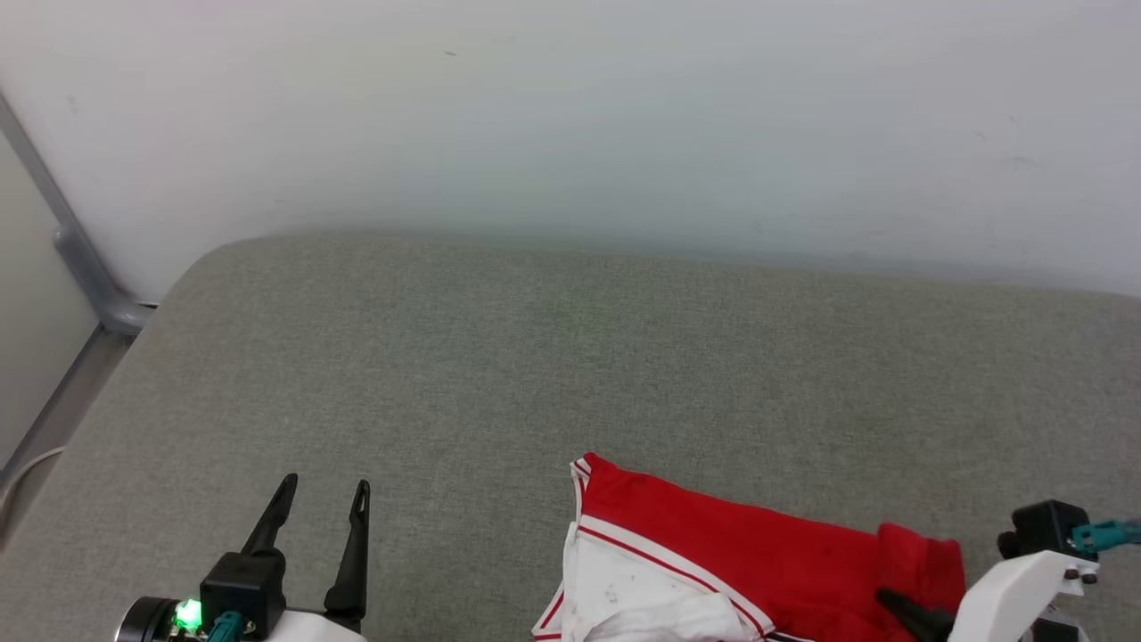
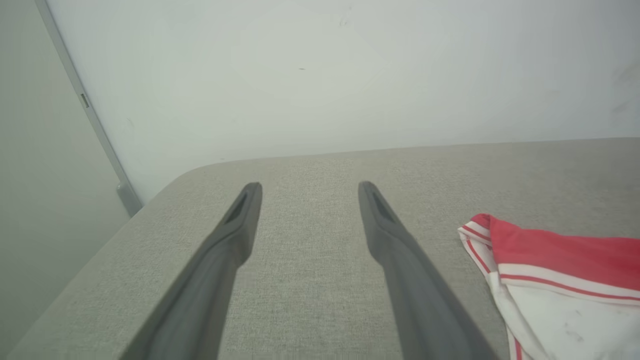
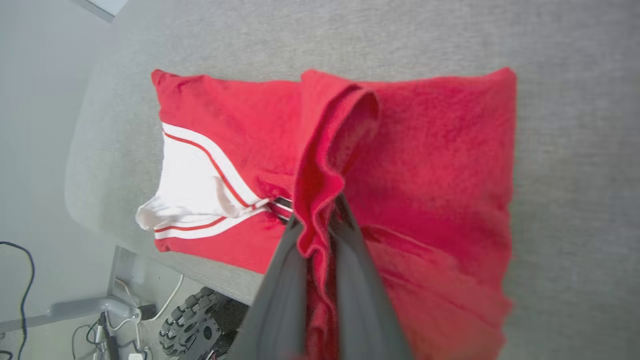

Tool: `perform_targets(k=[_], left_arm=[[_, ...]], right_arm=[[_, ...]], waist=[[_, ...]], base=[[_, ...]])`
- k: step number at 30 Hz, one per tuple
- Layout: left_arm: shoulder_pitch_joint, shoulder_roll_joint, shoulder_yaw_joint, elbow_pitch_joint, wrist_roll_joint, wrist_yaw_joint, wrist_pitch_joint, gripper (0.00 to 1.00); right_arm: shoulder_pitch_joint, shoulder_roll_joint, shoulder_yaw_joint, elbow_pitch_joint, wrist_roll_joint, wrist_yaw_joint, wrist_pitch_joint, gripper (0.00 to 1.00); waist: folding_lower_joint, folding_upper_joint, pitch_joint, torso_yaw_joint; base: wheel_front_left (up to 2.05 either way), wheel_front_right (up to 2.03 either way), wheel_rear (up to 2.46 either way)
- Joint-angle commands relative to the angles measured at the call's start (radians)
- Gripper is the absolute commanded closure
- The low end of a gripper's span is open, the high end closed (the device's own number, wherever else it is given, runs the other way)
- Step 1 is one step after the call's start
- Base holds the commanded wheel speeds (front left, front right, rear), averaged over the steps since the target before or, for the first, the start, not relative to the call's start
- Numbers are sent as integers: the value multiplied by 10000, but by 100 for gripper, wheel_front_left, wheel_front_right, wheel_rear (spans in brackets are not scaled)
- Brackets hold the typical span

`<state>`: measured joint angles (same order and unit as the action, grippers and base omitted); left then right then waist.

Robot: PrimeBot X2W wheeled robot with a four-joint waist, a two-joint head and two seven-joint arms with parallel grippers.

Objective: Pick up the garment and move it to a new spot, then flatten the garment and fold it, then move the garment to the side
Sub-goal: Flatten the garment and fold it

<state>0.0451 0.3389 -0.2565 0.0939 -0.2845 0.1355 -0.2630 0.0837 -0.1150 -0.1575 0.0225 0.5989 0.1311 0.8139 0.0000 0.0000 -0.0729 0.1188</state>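
I'm seeing my left gripper (image 1: 325,486) hovering over the front left of the grey padded surface (image 1: 535,357), its fingers spreading wide and holding nothing. The garment (image 1: 758,553) is lying partly folded at that surface's front edge, right of its middle, with one white sleeve showing. My right gripper (image 3: 317,212) is pinching a raised red fold of it, its jaws closing tight on the cloth, at the surface's front right.
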Motion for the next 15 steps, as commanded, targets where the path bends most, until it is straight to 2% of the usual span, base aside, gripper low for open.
perform_targets(k=[1,7,10,15], left_arm=[[142,-48,27,37,75,-32,-23,0],[124,-77,146,79,101,-104,-23,0],[144,-85,205,94,142,-106,-23,0],[161,-100,238,143,185,-160,-23,0]], right_arm=[[87,290,146,-339,124,-9,170,100],[4,652,616,-721,556,-7,315,100],[-53,667,1148,-446,1431,-7,-116,100],[-431,664,2223,404,2269,-7,-1211,100]], waist=[[0,0,4,91],[0,0,20,293],[0,0,29,384],[0,0,56,534]], base=[[0,0,0],[0,0,0],[0,0,0],[0,0,0]])
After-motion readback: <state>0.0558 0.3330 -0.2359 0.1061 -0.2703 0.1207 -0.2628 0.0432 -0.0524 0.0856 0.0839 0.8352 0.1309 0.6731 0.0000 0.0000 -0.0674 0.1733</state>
